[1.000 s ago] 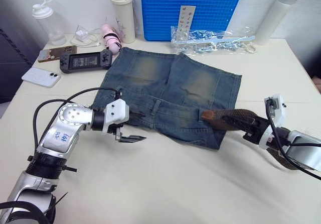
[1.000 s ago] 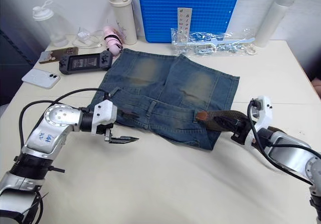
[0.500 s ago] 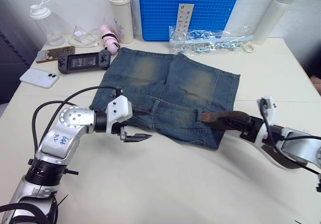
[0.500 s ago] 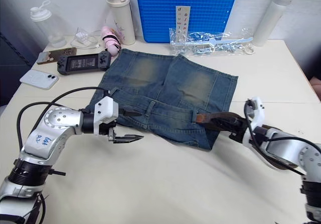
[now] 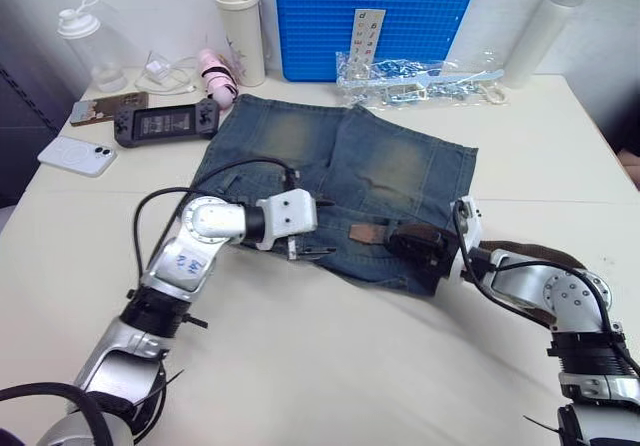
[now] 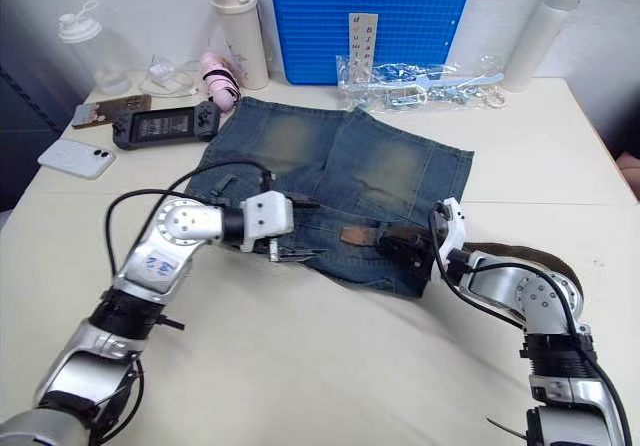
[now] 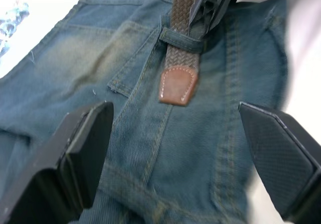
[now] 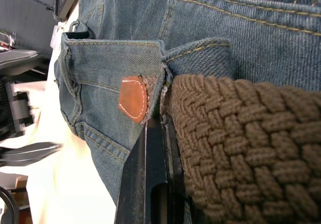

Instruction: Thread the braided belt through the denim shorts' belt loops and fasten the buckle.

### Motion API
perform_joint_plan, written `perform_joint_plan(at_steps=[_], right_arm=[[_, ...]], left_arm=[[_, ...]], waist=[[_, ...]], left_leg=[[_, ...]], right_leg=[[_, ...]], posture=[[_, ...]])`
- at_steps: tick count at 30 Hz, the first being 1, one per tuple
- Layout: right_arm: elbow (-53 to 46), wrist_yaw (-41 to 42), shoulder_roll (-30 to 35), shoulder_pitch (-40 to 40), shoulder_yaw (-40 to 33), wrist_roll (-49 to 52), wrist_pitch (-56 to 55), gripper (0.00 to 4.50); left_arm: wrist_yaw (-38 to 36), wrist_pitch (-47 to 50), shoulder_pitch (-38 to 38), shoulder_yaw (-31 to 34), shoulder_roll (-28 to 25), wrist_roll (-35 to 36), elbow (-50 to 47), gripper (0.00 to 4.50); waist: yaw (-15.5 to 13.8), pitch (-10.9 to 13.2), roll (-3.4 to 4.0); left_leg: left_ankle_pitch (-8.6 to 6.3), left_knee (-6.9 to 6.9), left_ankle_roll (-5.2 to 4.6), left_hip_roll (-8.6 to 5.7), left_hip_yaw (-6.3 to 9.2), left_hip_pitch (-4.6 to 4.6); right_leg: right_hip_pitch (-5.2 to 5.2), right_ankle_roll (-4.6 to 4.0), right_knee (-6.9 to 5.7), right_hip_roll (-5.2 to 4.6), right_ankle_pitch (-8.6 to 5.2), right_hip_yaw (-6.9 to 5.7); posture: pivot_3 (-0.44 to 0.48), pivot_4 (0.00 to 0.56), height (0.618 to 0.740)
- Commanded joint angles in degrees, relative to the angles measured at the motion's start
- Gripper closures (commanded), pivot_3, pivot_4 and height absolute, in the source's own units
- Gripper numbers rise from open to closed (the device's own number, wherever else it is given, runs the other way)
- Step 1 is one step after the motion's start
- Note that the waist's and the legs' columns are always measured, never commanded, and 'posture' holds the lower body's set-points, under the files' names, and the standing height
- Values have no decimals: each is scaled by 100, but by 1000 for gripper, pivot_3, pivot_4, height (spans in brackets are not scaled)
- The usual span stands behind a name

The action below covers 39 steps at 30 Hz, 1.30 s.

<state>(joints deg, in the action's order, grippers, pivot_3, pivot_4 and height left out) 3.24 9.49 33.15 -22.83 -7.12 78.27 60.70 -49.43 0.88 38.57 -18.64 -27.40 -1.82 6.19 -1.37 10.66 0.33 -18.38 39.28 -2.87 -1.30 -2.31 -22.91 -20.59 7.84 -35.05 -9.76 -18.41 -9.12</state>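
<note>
The right gripper (image 6: 412, 243) was closed on the braided belt (image 8: 241, 133), its black fingers (image 8: 150, 184) pressed against the woven strap just behind a belt loop (image 7: 181, 39). In the left wrist view the reddish-brown leather tip (image 7: 178, 85) had come through this loop and lay flat on the denim, while the strap went back under the loop to the right gripper. The rest of the belt curved away behind the right arm on the table (image 5: 330, 366).

The left gripper (image 5: 318, 253) stood open over the waistband of the denim shorts (image 5: 330, 166), near the leather tip and pointing toward it. Its two fingers (image 7: 80, 148) were wide apart, one on each side of the waistband, and held nothing. I could not tell if they touched the cloth.

The shorts lay flat in the middle of the table, with the waistband on the side near the robot. I could not find the buckle.

At the far edge stood a blue crate (image 5: 375, 16), a white bottle (image 5: 540, 28) and a cream tumbler (image 5: 241, 26). A clear plastic bag (image 5: 420, 78) lay before the crate. At the far left lay a game console (image 5: 165, 122) and a white phone (image 5: 75, 153).
</note>
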Motion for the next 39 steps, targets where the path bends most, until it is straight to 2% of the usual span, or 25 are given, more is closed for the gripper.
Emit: perform_joint_plan(at_steps=[1, 11, 17, 24, 28, 31, 37, 38, 39], right_arm=[[-1, 110, -206, -27, -20, -261, 96, 4500], [-371, -75, -526, 249, -490, -434, 220, 4500], [-663, -232, -719, 435, -692, -392, 316, 4500], [-784, -306, -903, 490, -729, -399, 408, 4500], [-721, -276, -901, 430, -757, -452, 432, 4500], [-657, -230, -898, 393, -766, -530, 447, 4500], [-640, -218, -946, 332, -796, -567, 490, 4500], [-643, -211, -949, 333, -805, -572, 499, 4500], [-645, -205, -948, 333, -813, -576, 505, 4500]], left_arm=[[512, -735, 270, -390, 364, -714, 424, 164], [1323, -1825, 457, -813, 732, -1840, 1312, 164], [1996, -2088, 591, -674, 1000, -2156, 1504, 164], [2498, -2710, 795, -856, 886, -2808, 1822, 164], [2725, -3080, 802, -861, 851, -2948, 1767, 164], [2885, -3289, 796, -805, 813, -3017, 1652, 1027], [3230, -3360, 837, -722, 701, -3324, 1654, 3747], [3253, -3356, 839, -706, 700, -3343, 1657, 4346], [3241, -3360, 845, -706, 701, -3343, 1669, 4468]], waist=[[4, -3, -4], [-4, -9, -11], [-11, -9, -10], [-8, -9, -10], [-5, -9, -10], [-4, -9, -10], [-2, -9, -10], [-2, -9, -10], [-1, -9, -10]], left_leg=[[1, 0, 1, 0, -1, 1], [5, -1, 7, 4, -4, 7], [5, -1, 7, 3, 0, 6], [5, -1, 7, 3, 0, 6], [5, -1, 7, 3, 0, 7], [5, -1, 7, 3, 0, 6], [5, -1, 7, 1, -1, 1], [5, -1, 7, 1, -2, -1], [5, -1, 7, 1, -2, -1]], right_leg=[[0, 0, -1, 0, 0, 0], [0, -1, -7, 1, 0, 2], [-1, -1, -10, 0, 0, 1], [-4, -1, -16, 0, 0, 1], [-4, -1, -19, -1, 0, 2], [-9, -1, -28, -2, 0, 2], [-21, -1, -37, -4, 0, 3], [-24, -1, -40, -4, 0, 3], [-26, -1, -43, -4, 0, 3]], posture=[[0, 150, 689], [0, 150, 689], [0, 150, 689], [0, 150, 689], [0, 150, 689], [0, 150, 689], [0, 150, 689], [0, 150, 689], [0, 150, 689]])
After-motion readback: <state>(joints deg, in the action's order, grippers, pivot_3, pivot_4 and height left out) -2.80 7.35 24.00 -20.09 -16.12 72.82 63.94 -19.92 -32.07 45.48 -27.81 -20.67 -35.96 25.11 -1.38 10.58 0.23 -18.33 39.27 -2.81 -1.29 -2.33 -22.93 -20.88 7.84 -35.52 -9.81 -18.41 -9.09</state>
